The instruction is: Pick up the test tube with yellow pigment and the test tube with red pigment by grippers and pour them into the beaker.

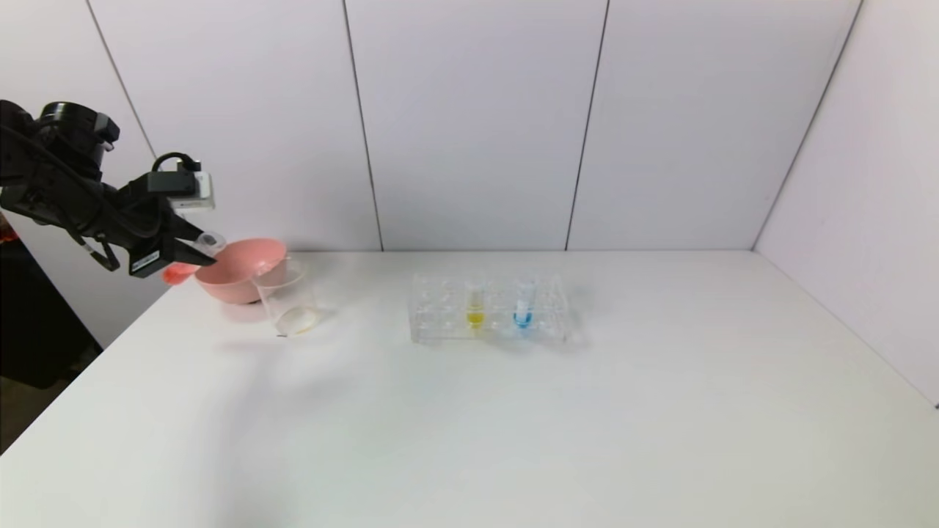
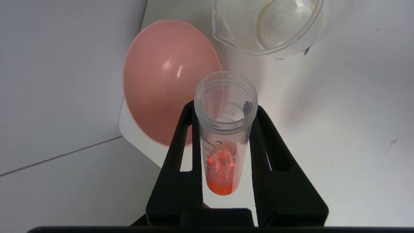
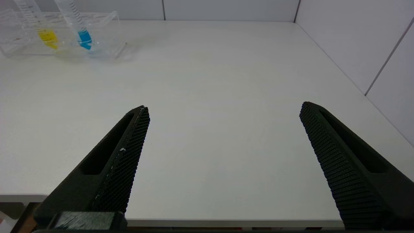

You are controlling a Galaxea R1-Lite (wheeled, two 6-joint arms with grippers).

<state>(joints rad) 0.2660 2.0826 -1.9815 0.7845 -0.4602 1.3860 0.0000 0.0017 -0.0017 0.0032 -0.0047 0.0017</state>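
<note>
My left gripper (image 1: pixel 199 248) (image 2: pixel 225 109) hangs over the table's far left corner, shut on the test tube with red pigment (image 1: pixel 177 273) (image 2: pixel 223 152). The tube is tilted, its open mouth pointing toward the pink bowl and higher than the red liquid at its tip. The beaker (image 1: pixel 290 297) (image 2: pixel 268 32) stands on the table just right of the bowl, apart from the tube. The test tube with yellow pigment (image 1: pixel 475 308) (image 3: pixel 48 35) stands upright in the clear rack. My right gripper (image 3: pixel 223 108) is open with nothing in it, low above the table's near edge; the head view does not show it.
A pink bowl (image 1: pixel 238 271) (image 2: pixel 161 81) sits behind and left of the beaker, with a small gap between them. The clear rack (image 1: pixel 440 312) (image 3: pixel 108 30) at mid-table also holds a blue-liquid tube (image 1: pixel 522 309) (image 3: pixel 84 36). A small reddish spot (image 2: pixel 392 142) marks the table.
</note>
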